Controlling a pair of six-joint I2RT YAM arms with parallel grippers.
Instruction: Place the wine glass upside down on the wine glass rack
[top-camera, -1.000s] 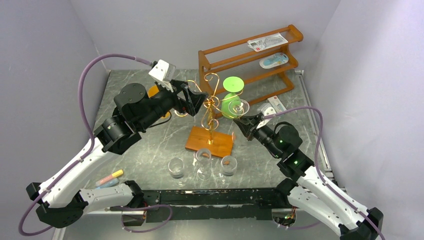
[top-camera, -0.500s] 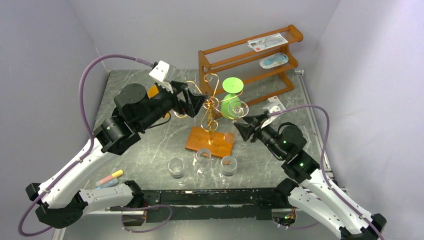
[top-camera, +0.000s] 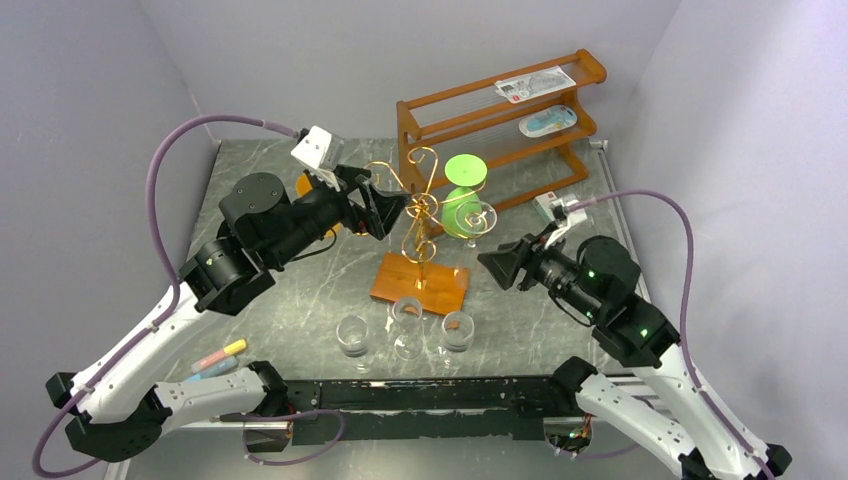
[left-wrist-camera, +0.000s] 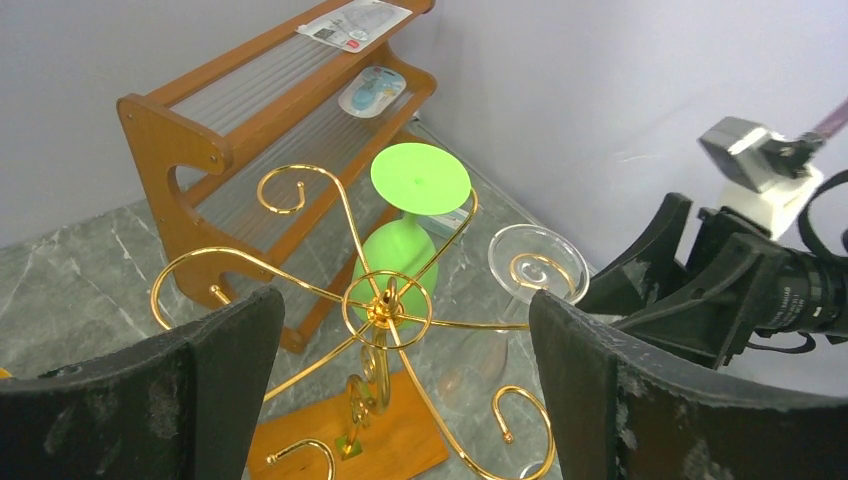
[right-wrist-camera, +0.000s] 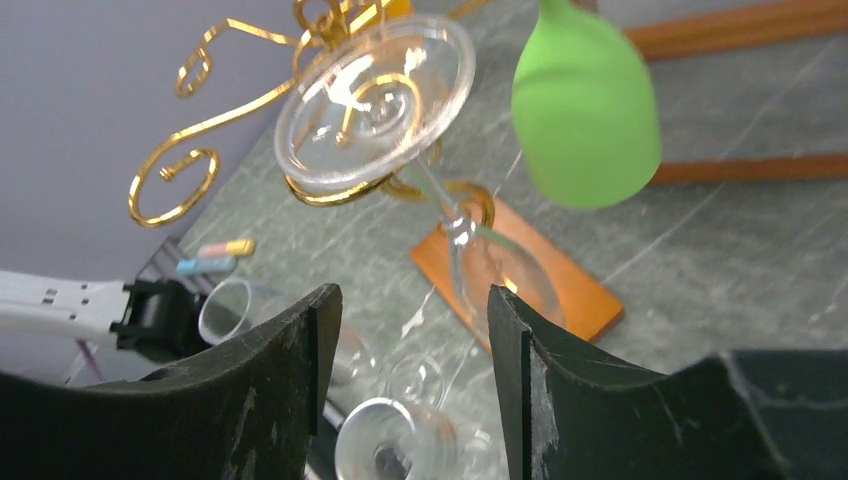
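On the bench, nearest the arm bases, stand three small glasses (top-camera: 407, 315). Beyond them the right fingers (top-camera: 497, 262) have drawn back from the rack (top-camera: 421, 230) and gape wide, holding nothing; a second ago they were at the stem. The wine glass (top-camera: 477, 217) now hangs on its own, bowl down, its foot caught in a curled arm. Across the rack the left fingers (top-camera: 387, 207) hover, also spread wide and empty. The hanging looks done, with only the retreat left. A green glass (top-camera: 463, 190) hangs just behind.
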